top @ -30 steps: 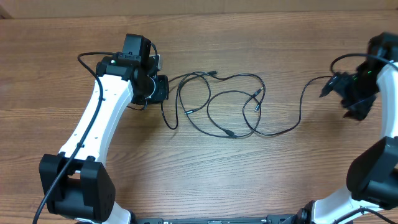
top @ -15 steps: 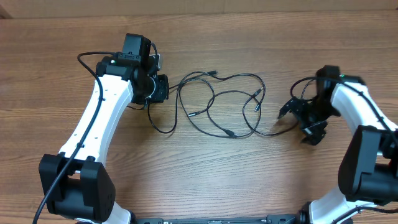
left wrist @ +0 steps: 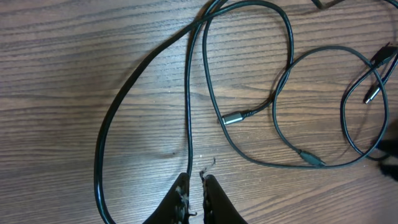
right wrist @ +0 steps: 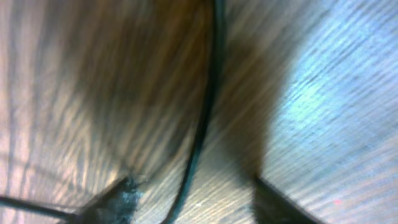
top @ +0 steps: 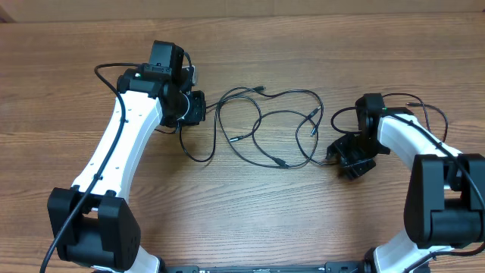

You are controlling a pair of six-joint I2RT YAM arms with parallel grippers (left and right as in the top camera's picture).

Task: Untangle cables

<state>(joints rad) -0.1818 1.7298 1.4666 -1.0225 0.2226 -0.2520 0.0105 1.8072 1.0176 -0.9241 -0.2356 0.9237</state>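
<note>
Several thin black cables (top: 282, 164) lie looped over one another in the middle of the wooden table. My left gripper (top: 198, 108) is at their left edge. In the left wrist view its fingers (left wrist: 194, 177) are shut on one thin cable strand (left wrist: 188, 112) that runs straight away from them. A metal-tipped plug (left wrist: 233, 118) lies just beyond. My right gripper (top: 341, 155) is low over the table at the tangle's right edge. In the right wrist view it (right wrist: 194, 183) is open, with one cable (right wrist: 202, 124) running between its spread fingers.
The bare wooden table (top: 303, 220) spreads all around the tangle. The left arm (top: 121, 144) crosses the left side. The right arm (top: 409, 140) and its own thicker wire loop over the right side.
My right arm has swung in from the far right and dropped to the tangle's right edge, the cable's right end bunching up. The loop by my left gripper shifted slightly left.
</note>
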